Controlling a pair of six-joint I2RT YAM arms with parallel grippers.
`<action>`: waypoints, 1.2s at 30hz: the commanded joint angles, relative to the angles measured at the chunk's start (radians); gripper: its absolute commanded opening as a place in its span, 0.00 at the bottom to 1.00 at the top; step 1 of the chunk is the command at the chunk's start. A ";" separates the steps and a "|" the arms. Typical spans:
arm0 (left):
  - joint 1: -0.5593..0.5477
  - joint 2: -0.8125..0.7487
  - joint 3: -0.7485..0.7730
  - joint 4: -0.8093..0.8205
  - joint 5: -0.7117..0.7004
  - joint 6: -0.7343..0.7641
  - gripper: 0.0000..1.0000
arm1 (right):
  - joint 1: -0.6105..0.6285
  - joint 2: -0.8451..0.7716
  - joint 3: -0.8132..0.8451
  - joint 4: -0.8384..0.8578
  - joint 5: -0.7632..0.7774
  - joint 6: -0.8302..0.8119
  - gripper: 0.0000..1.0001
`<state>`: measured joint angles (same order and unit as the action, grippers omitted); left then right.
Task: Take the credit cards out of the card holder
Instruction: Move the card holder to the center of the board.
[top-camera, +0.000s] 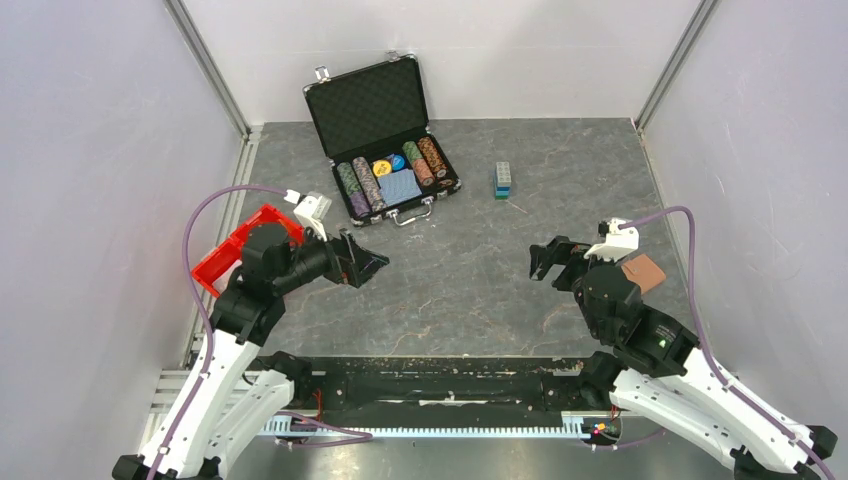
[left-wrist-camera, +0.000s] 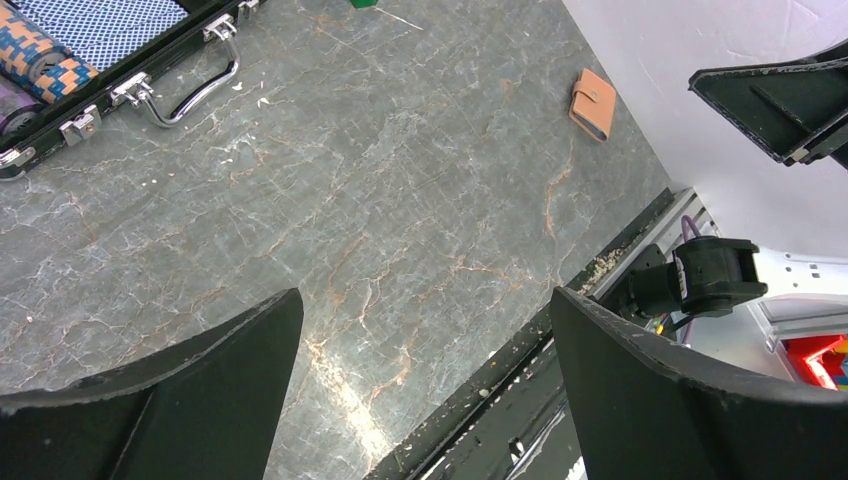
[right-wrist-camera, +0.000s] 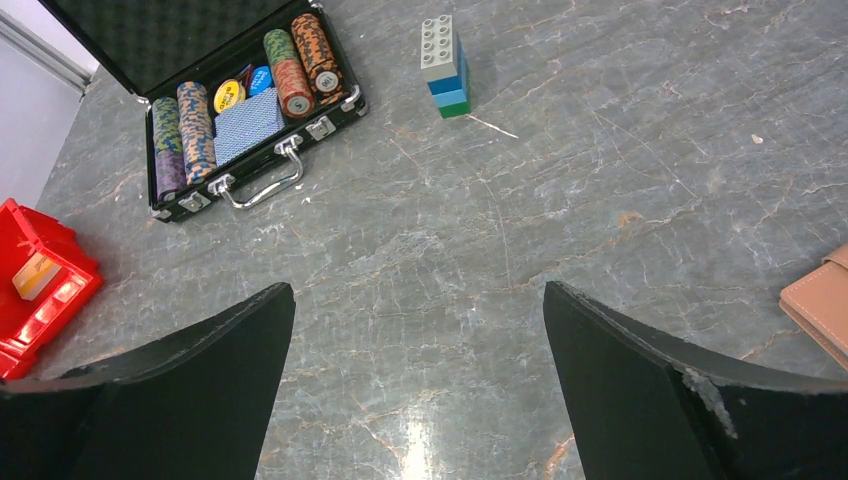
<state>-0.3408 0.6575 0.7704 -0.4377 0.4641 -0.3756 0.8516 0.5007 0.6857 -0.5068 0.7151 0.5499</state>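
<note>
One closed card holder (top-camera: 643, 272) near right gripper (top-camera: 547, 262), jaws spread

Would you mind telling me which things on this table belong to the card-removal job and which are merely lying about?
For the job:
- card holder, closed, on the right; no credit cards visible outside it

Lying about:
- poker-chip case, open
- block stack
- red bin

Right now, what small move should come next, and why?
Probably swing the right claw toward its own right, over the card holder. The holder lies closed just beside that arm, both claws are open and empty, and the left claw is far off.
</note>
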 joint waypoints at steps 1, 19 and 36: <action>-0.004 -0.013 -0.001 0.032 -0.007 0.056 1.00 | 0.004 0.007 0.002 0.011 0.025 0.019 0.98; -0.004 -0.027 0.000 0.020 -0.034 0.052 1.00 | -0.064 0.318 0.042 0.067 0.442 -0.192 0.98; -0.019 -0.018 0.000 0.010 -0.062 0.052 1.00 | -0.918 0.754 -0.009 0.120 -0.090 -0.167 0.93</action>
<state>-0.3508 0.6369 0.7666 -0.4393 0.4198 -0.3756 0.0753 1.2079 0.7197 -0.4297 0.7998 0.3275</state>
